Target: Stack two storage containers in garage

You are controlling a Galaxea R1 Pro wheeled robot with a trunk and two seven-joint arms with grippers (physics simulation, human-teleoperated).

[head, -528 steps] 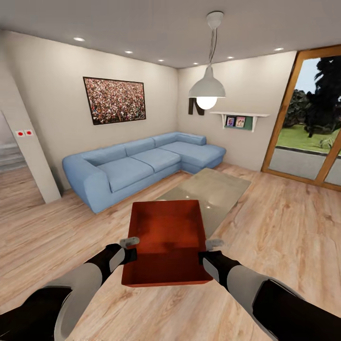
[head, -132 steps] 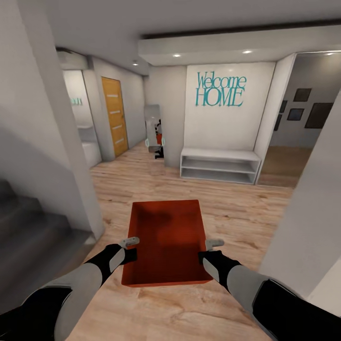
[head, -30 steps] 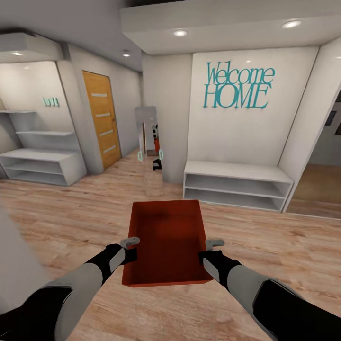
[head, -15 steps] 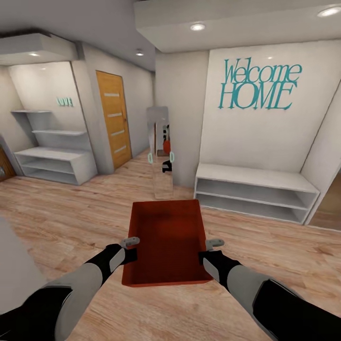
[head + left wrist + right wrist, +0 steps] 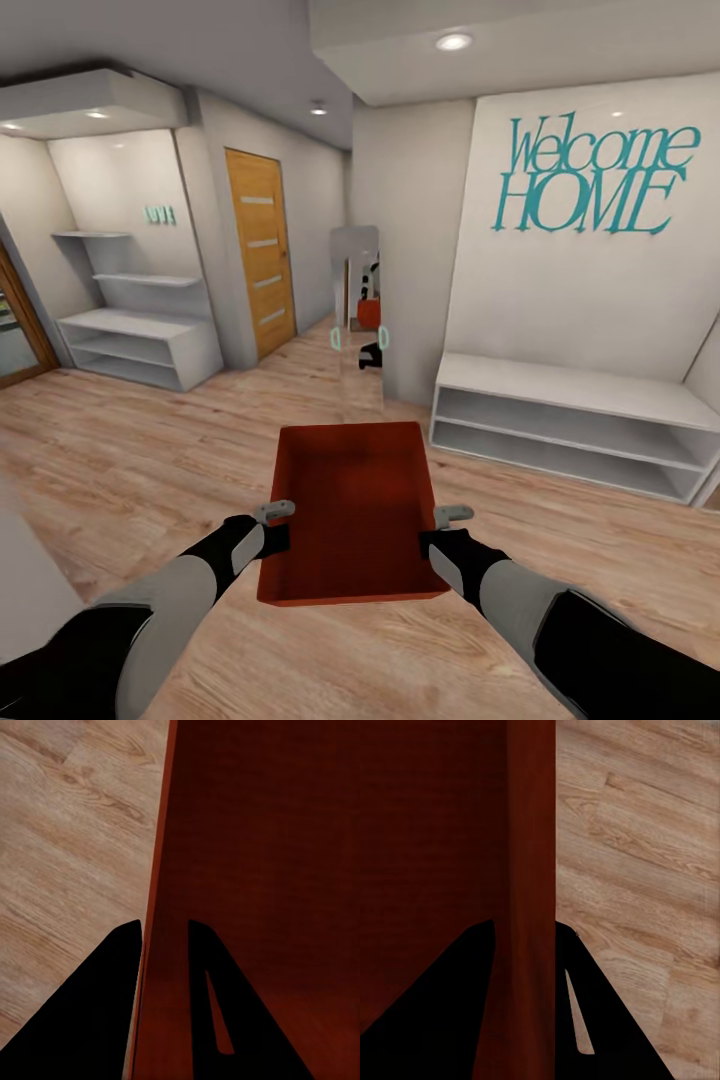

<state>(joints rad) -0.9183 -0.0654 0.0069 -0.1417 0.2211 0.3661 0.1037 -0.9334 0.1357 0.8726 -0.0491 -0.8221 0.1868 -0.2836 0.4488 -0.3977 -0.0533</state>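
A wheeled robot carried an orange-red storage container (image 5: 352,510) through an entrance hall, the open-top bin held level above the light wood plank floor (image 5: 120,470) at the 6 o'clock position of the head view. The left gripper (image 5: 272,520) clamped the bin's left wall at about 7 o'clock, and the left wrist view showed its two dark fingers (image 5: 112,990) pinching that wall, one inside and one outside. The right gripper (image 5: 447,522) did the same on the right wall near 5 o'clock, fingers (image 5: 585,1020) straddling the rim. Teal "Welcome HOME" lettering (image 5: 590,178) marked the white wall at 1 o'clock above a low white shelf unit (image 5: 570,425). A tall mirror (image 5: 362,305) stood at 12 o'clock, a wooden slatted door (image 5: 260,250) at 11 o'clock, and white wall shelves (image 5: 140,320) at 10 o'clock.
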